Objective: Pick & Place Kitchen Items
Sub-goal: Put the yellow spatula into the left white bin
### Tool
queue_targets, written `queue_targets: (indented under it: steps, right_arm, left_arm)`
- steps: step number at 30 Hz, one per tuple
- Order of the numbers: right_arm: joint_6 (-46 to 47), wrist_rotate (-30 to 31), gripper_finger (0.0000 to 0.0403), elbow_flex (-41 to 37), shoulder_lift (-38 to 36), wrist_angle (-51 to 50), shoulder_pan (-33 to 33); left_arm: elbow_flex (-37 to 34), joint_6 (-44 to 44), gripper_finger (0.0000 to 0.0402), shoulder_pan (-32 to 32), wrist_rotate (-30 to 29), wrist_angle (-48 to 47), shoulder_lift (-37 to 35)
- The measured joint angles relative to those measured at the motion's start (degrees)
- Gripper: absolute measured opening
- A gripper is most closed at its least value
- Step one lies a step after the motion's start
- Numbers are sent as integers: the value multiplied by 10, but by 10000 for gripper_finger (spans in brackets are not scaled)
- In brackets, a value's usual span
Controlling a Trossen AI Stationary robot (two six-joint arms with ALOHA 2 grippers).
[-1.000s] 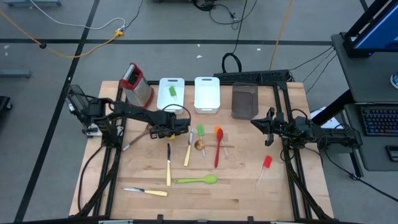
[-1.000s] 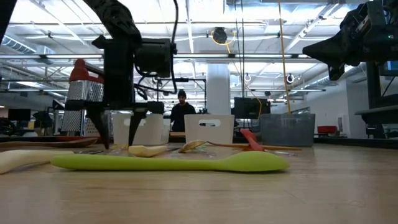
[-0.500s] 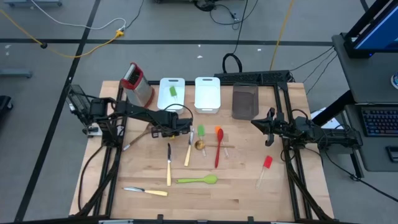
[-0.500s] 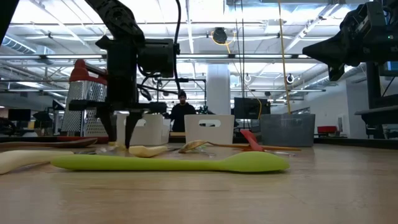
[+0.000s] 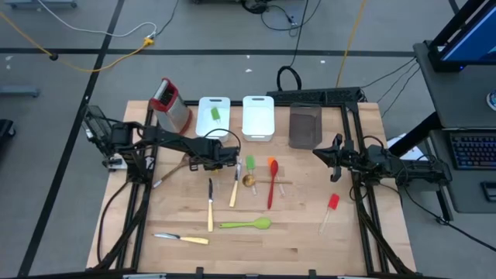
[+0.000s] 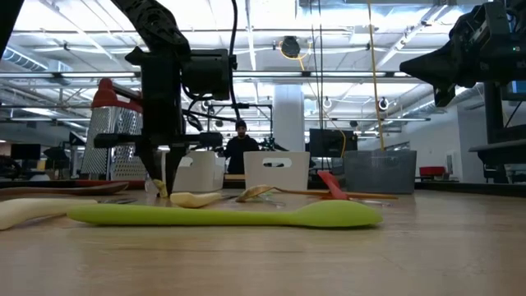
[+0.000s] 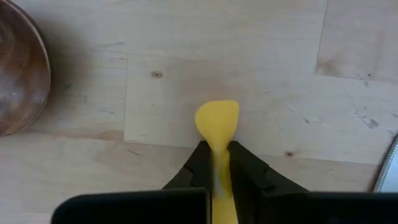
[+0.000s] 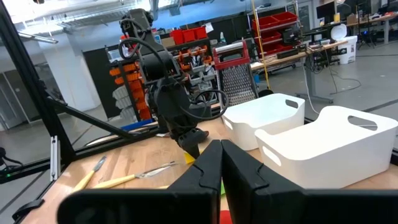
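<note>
My left gripper [image 7: 216,163] is clenched on the yellow spatula [image 7: 217,124] near the bench's far-left bins. I have just closed on it, low over the bench. My right gripper [image 8: 221,163] waits, clenched empty.

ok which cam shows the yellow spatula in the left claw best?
Left wrist view: the yellow spatula fills the centre, its head pinched in the shut left claw over bare wood. The high view hides it under the arm. The low view shows only a yellow bit at the fingertips. In the right wrist view I can't make it out.
</note>
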Motion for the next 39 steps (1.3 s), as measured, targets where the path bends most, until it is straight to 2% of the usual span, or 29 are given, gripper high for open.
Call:
queue_targets:
  steps: [9,17,19,24,29,33,36,39]
  right_arm:
    - [-1,0,4,0,0,0,0]
    - [-2,0,4,0,0,0,0]
    - [-2,0,4,0,0,0,0]
    - [-2,0,4,0,0,0,0]
    - [-2,0,4,0,0,0,0]
    - [-2,0,4,0,0,0,0]
    - [-2,0,4,0,0,0,0]
    - [-2,0,4,0,0,0,0]
  left_arm:
    - [-2,8,17,1,-26,-17,-84]
    - [-1,28,17,-1,-15,-12,-181]
    - [-1,60,17,-1,-5,6,-205]
    - [0,140,16,-2,-7,125,-254]
    - [2,186,16,12,-71,256,-268]
    - [2,200,16,44,-126,311,-272]
    - [2,199,16,71,-171,305,-272]
    - [1,197,16,103,-185,291,-272]
